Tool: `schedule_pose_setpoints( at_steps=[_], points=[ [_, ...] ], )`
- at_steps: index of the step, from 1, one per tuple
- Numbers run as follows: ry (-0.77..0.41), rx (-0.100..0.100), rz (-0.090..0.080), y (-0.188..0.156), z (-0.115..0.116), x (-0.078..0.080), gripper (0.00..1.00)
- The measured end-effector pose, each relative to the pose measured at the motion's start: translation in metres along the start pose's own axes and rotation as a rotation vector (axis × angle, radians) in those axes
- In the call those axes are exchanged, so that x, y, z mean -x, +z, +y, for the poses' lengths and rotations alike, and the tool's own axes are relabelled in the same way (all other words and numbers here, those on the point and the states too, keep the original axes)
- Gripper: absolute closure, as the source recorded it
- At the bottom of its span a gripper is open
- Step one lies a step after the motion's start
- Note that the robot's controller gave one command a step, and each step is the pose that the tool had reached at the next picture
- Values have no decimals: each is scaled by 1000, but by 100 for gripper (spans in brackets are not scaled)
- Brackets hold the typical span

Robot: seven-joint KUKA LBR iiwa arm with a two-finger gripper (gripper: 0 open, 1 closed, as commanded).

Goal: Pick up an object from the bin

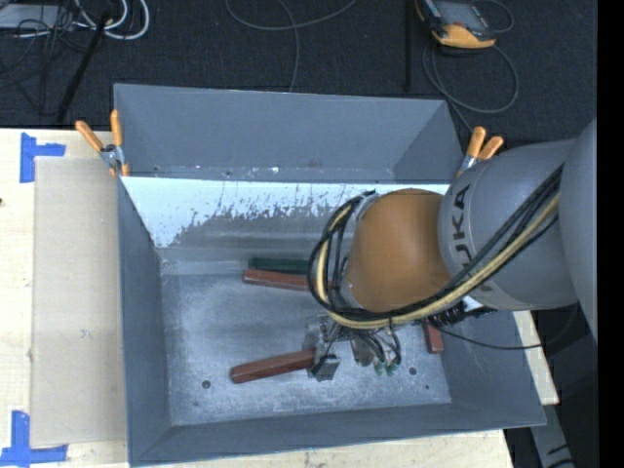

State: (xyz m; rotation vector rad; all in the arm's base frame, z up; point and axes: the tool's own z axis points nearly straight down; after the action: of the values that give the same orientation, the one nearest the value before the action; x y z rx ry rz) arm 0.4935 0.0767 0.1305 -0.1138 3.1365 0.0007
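Observation:
My gripper [327, 356] is low over the bin floor at the front middle, mostly hidden under the arm's wrist. It is right at the right-hand end of a reddish-brown flat stick [270, 367] that lies almost level on the floor, pointing left. Whether the stick is gripped cannot be made out. A short red-brown piece [432, 337] pokes out from under the arm just right of the gripper.
Further back lie another reddish-brown stick [274, 280] and a dark green stick [277, 262] side by side, their right ends hidden by the arm. The arm covers the bin's right half. Bare floor lies at the left and front left.

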Motion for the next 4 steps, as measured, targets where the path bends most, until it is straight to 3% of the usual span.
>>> schedule_pose_setpoints(
  at_steps=[1,2,3,4],
  points=[
    [-56,0,6,12,-1,-3,100],
    [-56,0,6,12,-1,-3,0],
    [-184,0,-6,60,39,-7,0],
    [-181,0,5,61,39,-10,100]
  ],
)
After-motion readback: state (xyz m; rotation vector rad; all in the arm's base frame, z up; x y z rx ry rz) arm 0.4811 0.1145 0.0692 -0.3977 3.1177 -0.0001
